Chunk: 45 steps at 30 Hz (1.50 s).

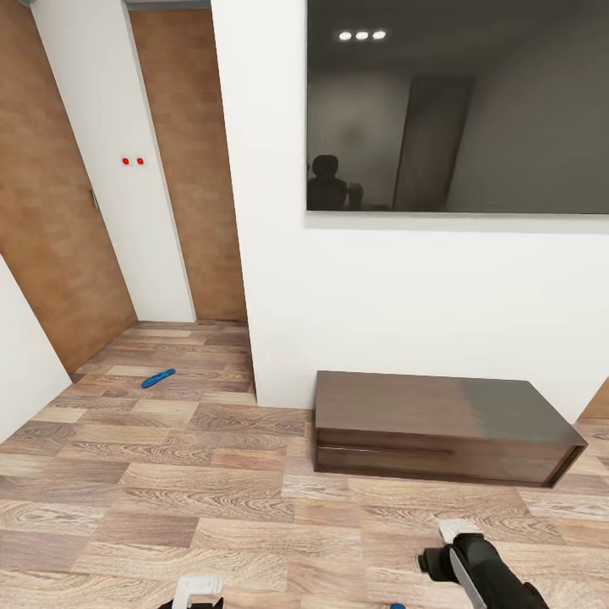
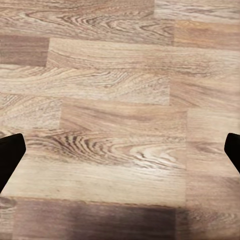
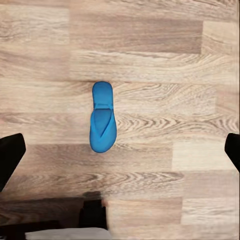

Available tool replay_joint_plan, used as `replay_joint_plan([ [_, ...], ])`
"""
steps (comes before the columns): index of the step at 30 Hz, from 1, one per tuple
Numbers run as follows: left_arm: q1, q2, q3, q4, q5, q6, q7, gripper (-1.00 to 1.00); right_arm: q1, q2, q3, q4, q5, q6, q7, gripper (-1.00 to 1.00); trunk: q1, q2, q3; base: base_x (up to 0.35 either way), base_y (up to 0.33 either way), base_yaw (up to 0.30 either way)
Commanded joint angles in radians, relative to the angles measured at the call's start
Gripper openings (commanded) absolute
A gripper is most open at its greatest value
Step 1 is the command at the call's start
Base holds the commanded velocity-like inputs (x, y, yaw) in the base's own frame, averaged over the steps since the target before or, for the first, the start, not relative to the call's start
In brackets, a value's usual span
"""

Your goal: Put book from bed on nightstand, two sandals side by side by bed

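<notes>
Grippers spread wide, empty — right gripper (image 3: 120,155) above a sandal (image 3: 103,116).

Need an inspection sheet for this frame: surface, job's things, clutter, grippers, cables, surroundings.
Surface: wood-plank floor, bare under the left wrist camera.
Job's things: one blue sandal lies flat on the floor near the doorway; a second sandal lies flat on the floor below the right gripper, strap side up. Book, bed, nightstand: nothing seen.
Clutter: nothing seen.
Grippers: left gripper open, empty, over bare planks; right gripper open, empty, above the second sandal.
Cables: nothing seen.
Surroundings: low dark-brown cabinet against a white wall, dark wall panel above, wooden doors.
</notes>
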Motion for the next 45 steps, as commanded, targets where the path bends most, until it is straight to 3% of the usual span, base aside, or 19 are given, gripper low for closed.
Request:
replay_joint_plan([
  [1, 0.0, 0.0, 0.0, -0.002, 0.001, 0.005, 0.0, 1.0, -0.011, -0.013, -0.001, 0.0, -0.001, 0.048, -0.001, 1.0, 0.0, -0.001, -0.001, 0.0, 0.0, 0.0],
  [4, 0.0, -0.002, -0.001, -0.002, 0.001, 0.005, 0.0, 1.0, -0.025, -0.032, -0.001, 0.004, -0.002, 0.11, 0.0, 1.0, 0.0, -0.001, -0.001, 0.0, 0.0, 0.0],
  [7, 0.0, -0.002, -0.001, -0.002, 0.0, 0.004, 0.0, 1.0, -0.028, -0.035, -0.001, 0.005, -0.002, 0.122, 0.0, 1.0, 0.0, -0.001, -0.001, 0.0, 0.0, 0.0],
  [43, 0.0, -0.002, 0.001, -0.002, 0.001, 0.006, 0.0, 1.0, -0.029, -0.032, 0.0, -0.004, 0.003, 0.126, 0.0, 1.0, 0.0, -0.001, -0.001, 0.0, 0.0, 0.0],
  [45, 0.0, -0.002, 0.002, -0.002, 0.002, 0.006, 0.0, 1.0, -0.029, -0.031, 0.0, -0.003, 0.003, 0.125, -0.001, 1.0, 0.008, -0.015, -0.007, 0.0, 0.0, 0.0],
])
